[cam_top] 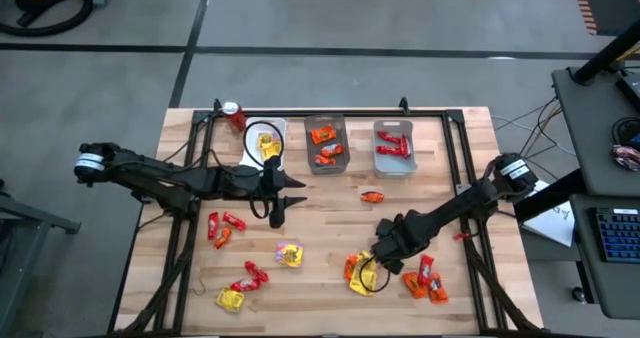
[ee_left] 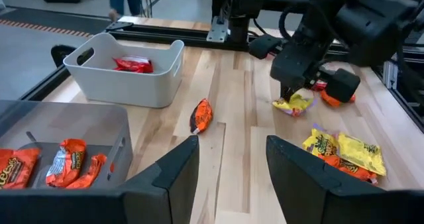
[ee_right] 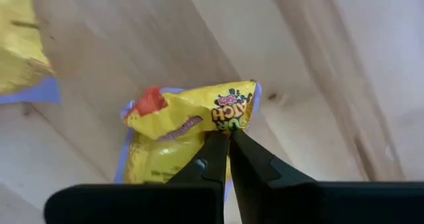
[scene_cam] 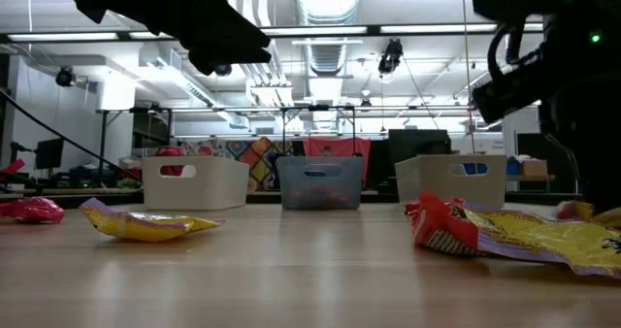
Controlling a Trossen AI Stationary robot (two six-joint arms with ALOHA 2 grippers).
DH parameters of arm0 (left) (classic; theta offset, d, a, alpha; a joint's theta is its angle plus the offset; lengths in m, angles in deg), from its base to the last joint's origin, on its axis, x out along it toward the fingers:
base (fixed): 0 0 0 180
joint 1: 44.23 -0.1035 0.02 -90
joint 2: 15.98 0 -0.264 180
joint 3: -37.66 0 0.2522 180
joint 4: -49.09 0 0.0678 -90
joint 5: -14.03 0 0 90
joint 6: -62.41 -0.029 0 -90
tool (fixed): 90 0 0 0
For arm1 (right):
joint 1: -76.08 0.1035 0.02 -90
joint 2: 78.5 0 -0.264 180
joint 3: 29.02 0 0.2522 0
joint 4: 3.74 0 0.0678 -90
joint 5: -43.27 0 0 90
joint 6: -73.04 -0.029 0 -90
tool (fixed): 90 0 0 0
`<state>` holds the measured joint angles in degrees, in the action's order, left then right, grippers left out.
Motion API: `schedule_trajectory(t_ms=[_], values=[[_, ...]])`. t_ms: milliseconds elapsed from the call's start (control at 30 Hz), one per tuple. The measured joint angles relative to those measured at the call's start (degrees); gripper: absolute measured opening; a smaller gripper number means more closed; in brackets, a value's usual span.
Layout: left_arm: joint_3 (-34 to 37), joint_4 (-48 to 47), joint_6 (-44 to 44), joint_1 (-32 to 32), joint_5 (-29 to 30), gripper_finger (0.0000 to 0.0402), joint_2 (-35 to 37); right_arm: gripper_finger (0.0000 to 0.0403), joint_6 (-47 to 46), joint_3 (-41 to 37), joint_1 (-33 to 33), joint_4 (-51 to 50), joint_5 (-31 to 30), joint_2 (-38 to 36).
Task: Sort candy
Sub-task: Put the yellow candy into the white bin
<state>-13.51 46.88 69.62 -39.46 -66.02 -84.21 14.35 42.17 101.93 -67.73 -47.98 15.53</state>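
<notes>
Candy lies scattered over the wooden table [cam_top: 330,228], and one yellow packet [ee_right: 189,128] near the front edge is pinched in the right gripper [ee_right: 228,141], its fingers closed tight on the wrapper. The left gripper [ee_left: 232,164] hangs with fingers apart and empty near the three bins [cam_top: 328,143] at the back, which hold sorted packets.

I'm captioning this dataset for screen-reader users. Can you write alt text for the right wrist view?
The right gripper has its two dark fingers shut on the edge of a yellow candy packet with a red corner, above a light wooden table. Part of another yellow packet shows at the picture's edge.
</notes>
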Motion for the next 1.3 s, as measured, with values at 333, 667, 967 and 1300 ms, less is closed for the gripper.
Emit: schedule_trajectory(t_ms=[333,667,967,1300], values=[[0.04,0.6,0.85,2.27,-0.08,0.016,-0.02,0.0008,3.92,-0.21,0.04,1.96,-11.26,-11.03],[2.88,10.95,-0.68,5.63,-7.47,0.016,-0.04,0.0008,26.06,-7.44,-0.24,33.44,-18.48,-21.48],[9.55,29.72,-4.35,7.47,-10.78,0.0176,-0.07,0.0008,54.05,-15.15,-1.01,71.05,-11.83,-22.63],[4.68,39.54,-10.51,7.67,-13.67,0.0224,-10.97,0.0009,54.81,-13.09,-7.24,77.2,4.66,-16.74]])
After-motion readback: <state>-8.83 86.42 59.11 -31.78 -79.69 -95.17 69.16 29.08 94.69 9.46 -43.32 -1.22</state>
